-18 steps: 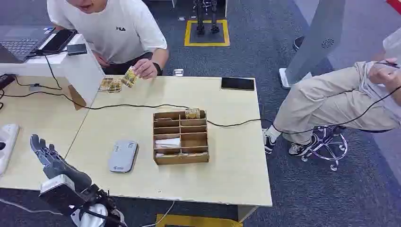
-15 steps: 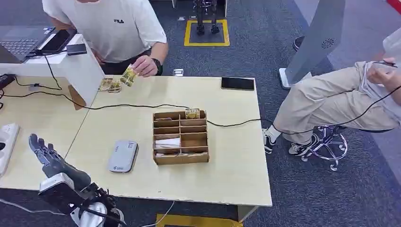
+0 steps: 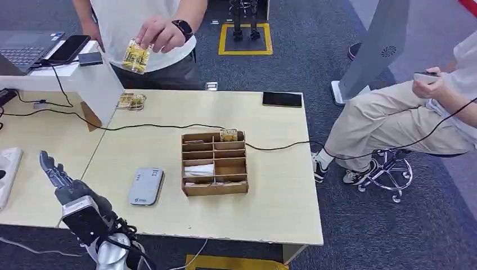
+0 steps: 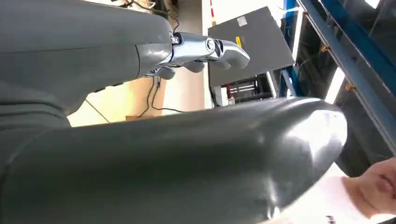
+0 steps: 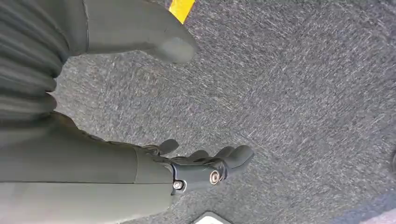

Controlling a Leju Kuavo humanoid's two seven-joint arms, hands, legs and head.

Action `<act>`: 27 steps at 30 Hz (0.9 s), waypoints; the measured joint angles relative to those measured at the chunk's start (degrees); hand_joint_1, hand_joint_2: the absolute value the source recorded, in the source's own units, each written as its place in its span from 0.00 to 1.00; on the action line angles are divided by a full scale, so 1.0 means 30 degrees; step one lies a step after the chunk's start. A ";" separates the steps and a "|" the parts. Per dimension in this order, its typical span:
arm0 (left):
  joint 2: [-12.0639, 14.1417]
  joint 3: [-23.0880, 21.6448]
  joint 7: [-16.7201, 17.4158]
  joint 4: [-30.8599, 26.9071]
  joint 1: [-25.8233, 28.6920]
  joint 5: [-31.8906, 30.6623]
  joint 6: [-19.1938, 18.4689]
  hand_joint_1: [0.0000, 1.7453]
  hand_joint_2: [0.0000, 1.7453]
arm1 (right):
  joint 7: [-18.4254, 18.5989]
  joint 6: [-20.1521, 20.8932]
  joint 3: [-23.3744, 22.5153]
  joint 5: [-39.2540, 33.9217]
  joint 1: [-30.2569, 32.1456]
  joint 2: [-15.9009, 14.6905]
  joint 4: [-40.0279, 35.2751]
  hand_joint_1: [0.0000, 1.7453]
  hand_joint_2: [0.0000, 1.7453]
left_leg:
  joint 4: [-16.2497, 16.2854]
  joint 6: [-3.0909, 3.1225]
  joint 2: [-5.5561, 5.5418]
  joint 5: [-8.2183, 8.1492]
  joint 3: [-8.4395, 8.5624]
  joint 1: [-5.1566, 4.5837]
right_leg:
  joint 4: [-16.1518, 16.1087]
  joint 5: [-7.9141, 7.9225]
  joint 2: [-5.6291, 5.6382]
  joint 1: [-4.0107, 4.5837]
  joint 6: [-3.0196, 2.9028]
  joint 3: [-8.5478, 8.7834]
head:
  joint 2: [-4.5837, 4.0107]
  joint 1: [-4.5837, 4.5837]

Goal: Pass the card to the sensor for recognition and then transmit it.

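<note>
While the person's hand (image 3: 160, 34) held a yellow card (image 3: 136, 56) above the table's far edge, the left hand (image 3: 63, 181) hovered empty, fingers spread, over the table (image 3: 270, 197) left of the grey sensor (image 3: 146, 185). Right hand (image 5: 187, 163) hung empty above carpet, fingers loosely apart.

Setting was an office-like robotics lab: grey carpet (image 3: 315, 62) with a yellow-marked floor square (image 3: 246, 38), pale worktables (image 3: 270, 197), a laptop (image 3: 22, 50), trailing cables (image 3: 169, 126), seated operator (image 3: 405, 118).
</note>
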 joint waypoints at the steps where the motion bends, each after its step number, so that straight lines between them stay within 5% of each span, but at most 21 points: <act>1: 0.0000 0.0029 0.0429 0.0199 -0.0145 -0.0515 0.0000 0.00 0.00 | 0.0043 0.0014 0.0073 0.0036 -0.0009 0.0000 -0.0015 0.00 1.00 | 0.0000 0.0000 -0.0004 0.0001 -0.0002 0.0000 | 0.0000 0.0001 -0.0003 0.0000 0.0001 0.0002 | 0.0000 -0.0007; 4: 0.0044 0.0066 0.1319 0.0874 -0.0679 -0.1721 0.0007 0.00 0.00 | 0.0080 0.0080 0.0226 0.0313 -0.0024 -0.0007 -0.0022 0.00 1.00 | 0.0000 0.0000 -0.0002 0.0000 -0.0002 0.0000 | 0.0001 0.0004 -0.0002 0.0000 0.0001 0.0006 | -0.0007 0.0000; 5: 0.0051 0.0087 0.1548 0.1058 -0.0826 -0.2030 0.0007 0.00 1.00 | 0.0087 0.0080 0.0248 0.0335 -0.0026 -0.0015 -0.0022 0.00 1.00 | 0.0001 0.0000 0.0001 0.0000 0.0000 0.0000 | 0.0001 0.0004 -0.0001 -0.0001 0.0000 0.0005 | -0.0007 -0.0007; 13: 0.0051 0.1342 0.2049 0.2457 -0.2485 -0.4200 0.0058 0.00 1.00 | 0.0087 0.0437 0.0467 0.0765 -0.0062 -0.0051 -0.0007 0.00 1.00 | 0.0002 0.0000 -0.0001 0.0001 -0.0006 0.0000 | 0.0003 0.0005 -0.0001 -0.0001 0.0001 0.0006 | -0.0001 -0.0007; 20: -0.0196 0.4434 -0.0040 0.3054 -0.4381 -0.7343 0.0066 0.00 1.00 | -0.0489 0.0532 0.0627 0.1341 -0.0011 -0.0226 0.0460 0.00 1.00 | 0.0001 0.0000 -0.0006 0.0004 -0.0013 0.0003 | 0.0010 0.0006 -0.0008 0.0000 0.0000 0.0014 | 0.0000 0.0000; 27: -0.0568 0.7243 -0.0296 0.2901 -0.5528 -1.0488 0.0087 0.00 1.00 | -0.1144 0.0524 0.0802 0.1370 0.0255 -0.0452 0.1334 0.00 1.00 | 0.0000 0.0001 -0.0014 0.0003 -0.0030 0.0004 | 0.0013 0.0005 -0.0018 -0.0001 0.0001 0.0015 | 0.0000 0.0000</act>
